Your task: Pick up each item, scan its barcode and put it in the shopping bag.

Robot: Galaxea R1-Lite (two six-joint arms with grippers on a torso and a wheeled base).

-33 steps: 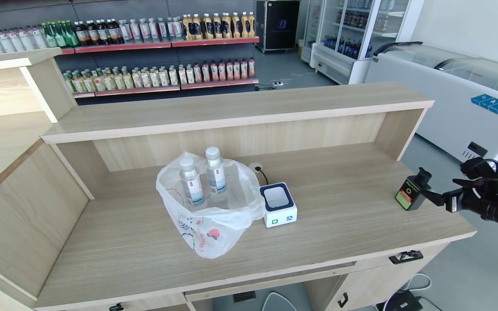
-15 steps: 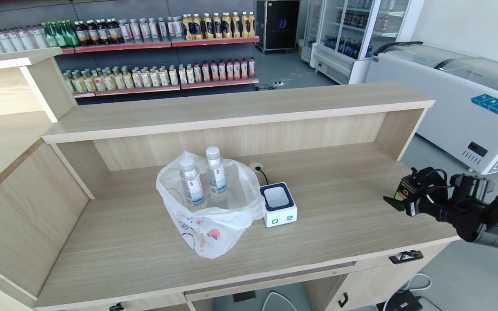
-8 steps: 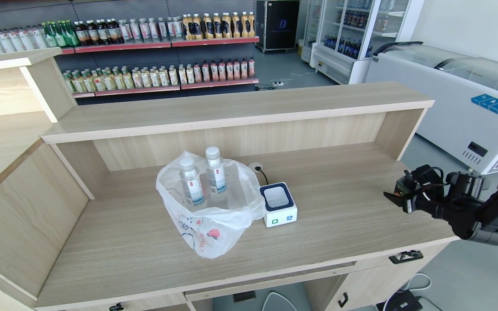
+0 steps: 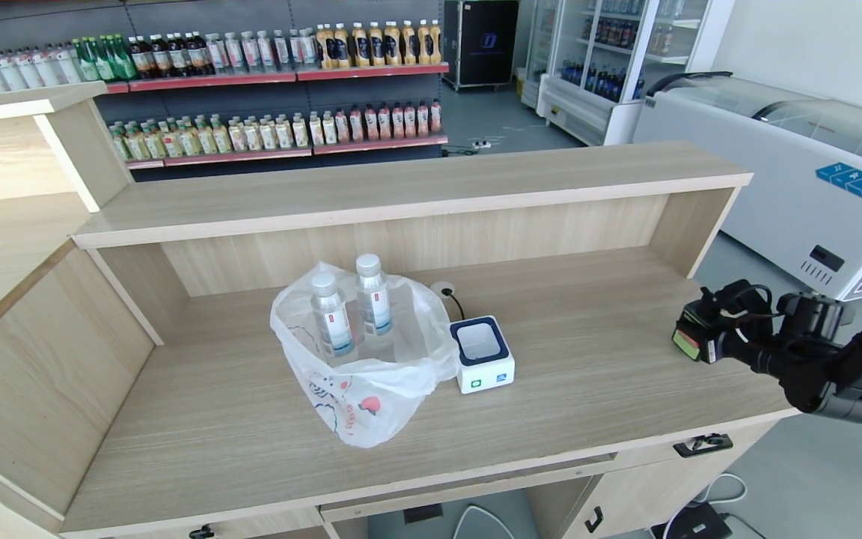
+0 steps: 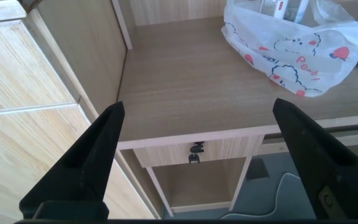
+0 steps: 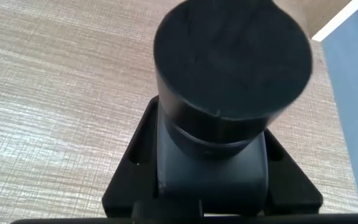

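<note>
The right fingers [image 6: 126,186] are clamped on a small black bottle [image 4: 689,337], one on either side of its body, with the round cap nearest the wrist camera. Two seconds ago this bottle stood nearly upright, near the right end of the tabletop [image 4: 588,374]. The arm has since swung inward and rolled over, and the bottle is still about upright, at the tabletop's surface near its right end. Its green and red label faces away from the arm, toward the middle of the tabletop. In the last half second more of the label has turned into sight.

Well apart from these fingers, on the side the label faces, stands one white scanner [image 4: 482,353] with a dark-rimmed window on top. Just beyond the scanner and right up against it is one white shopping bag [image 4: 360,382], its mouth open. Two clear water bottles stand upright in it, side by side, the nearer bottle [image 4: 330,314] and the farther bottle [image 4: 373,296]. Scanner, bag and both water bottles sit where they were before.

The left fingers [image 5: 98,155] are spread wide with nothing between them, and hang off the front left corner of the tabletop. The bag lies ahead of them on the wood, well apart.
</note>
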